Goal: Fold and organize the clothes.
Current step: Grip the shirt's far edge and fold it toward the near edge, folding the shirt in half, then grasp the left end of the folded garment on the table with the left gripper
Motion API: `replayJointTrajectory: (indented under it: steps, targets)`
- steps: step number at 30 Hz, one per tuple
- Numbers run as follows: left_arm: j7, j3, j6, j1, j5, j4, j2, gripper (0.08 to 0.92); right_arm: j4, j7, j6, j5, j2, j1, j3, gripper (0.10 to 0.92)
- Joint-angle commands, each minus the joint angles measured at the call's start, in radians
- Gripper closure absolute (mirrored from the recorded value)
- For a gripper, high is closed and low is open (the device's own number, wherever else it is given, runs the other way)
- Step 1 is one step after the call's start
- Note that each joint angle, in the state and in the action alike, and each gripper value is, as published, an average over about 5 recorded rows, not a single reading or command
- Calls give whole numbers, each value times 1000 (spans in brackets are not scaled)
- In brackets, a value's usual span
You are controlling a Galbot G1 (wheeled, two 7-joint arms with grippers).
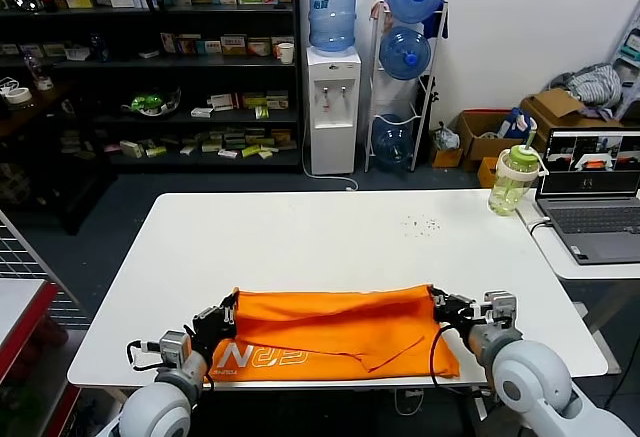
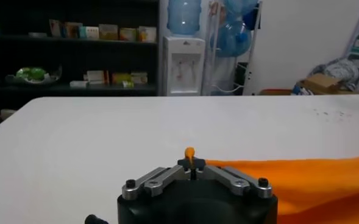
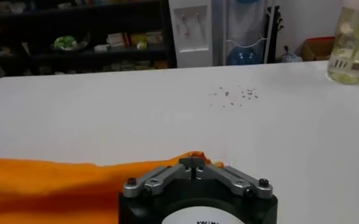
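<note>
Head view. A white table (image 1: 330, 247) carries the orange T-shirt (image 1: 335, 332), which lies folded into a wide band along the near edge, midway between the near corners. White lettering (image 1: 265, 359) shows on the band's near-left part. The left gripper (image 1: 222, 319) sits at the band's left end and the right gripper (image 1: 448, 309) at its right end, each touching the cloth at the far corner of that end. A green-lidded bottle (image 1: 514, 179) stands at the far right corner; a scatter of dark specks (image 1: 425, 224) lies on the table right of centre, toward the far edge. A laptop (image 1: 590, 195) rests on a second surface beside the right edge. Beyond the table stand a water dispenser (image 1: 332, 107) and dark shelves (image 1: 150, 57).

Left wrist view. The left gripper (image 2: 191, 165) has its fingers drawn together, pinching a small peak of orange cloth between the tips. The T-shirt (image 2: 301, 179) stretches to the right from the pinch, its held edge lifted off the tabletop (image 2: 136, 140).

Right wrist view. The right gripper (image 3: 194, 165) likewise has its fingers closed together, with the T-shirt's (image 3: 57, 179) edge caught at the tips. The specks (image 3: 234, 95) lie farther out on the table, and the bottle (image 3: 351, 45) stands at the far right corner.
</note>
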Motion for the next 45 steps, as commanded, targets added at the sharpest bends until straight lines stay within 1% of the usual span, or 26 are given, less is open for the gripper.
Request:
replayJointTrajectory:
  steps: [1, 7, 10, 19, 23, 29, 33, 36, 39, 42, 45]
  targets:
    - [-7, -6, -5, 52, 13, -34, 10, 903, 68, 15, -12, 8, -17, -100, 38, 901]
    - [-16, -14, 0, 67, 18, -31, 10, 899, 70, -15, -32, -13, -18, -111, 48, 895]
    - [-27, -22, 8, 75, 21, -33, 11, 854, 71, -19, -35, -17, -21, -116, 59, 852]
    - [-33, -35, 13, 97, 39, -17, 4, 600, 72, -27, -31, -33, -19, -138, 98, 602]
    - [-30, -41, 6, 115, 58, 8, -25, 479, 74, -30, -28, -44, -9, -154, 111, 480]
    - [-26, -46, -7, 120, 85, 57, -89, 305, 79, -30, -27, -50, 4, -164, 119, 307]
    - [-16, -46, -20, 117, 93, 87, -112, 208, 83, -29, -25, -50, 6, -171, 126, 221]
    - [-8, -43, -33, 119, 96, 107, -123, 181, 87, -28, -22, -50, 8, -178, 131, 205]
    - [-8, -41, -46, 121, 103, 127, -133, 186, 91, -26, -20, -50, 10, -183, 135, 203]
    - [-10, -39, -53, 123, 106, 136, -137, 240, 93, -24, -19, -48, 9, -183, 138, 203]
    - [-14, -36, -53, 122, 107, 134, -139, 325, 93, -23, -19, -48, 9, -183, 138, 203]
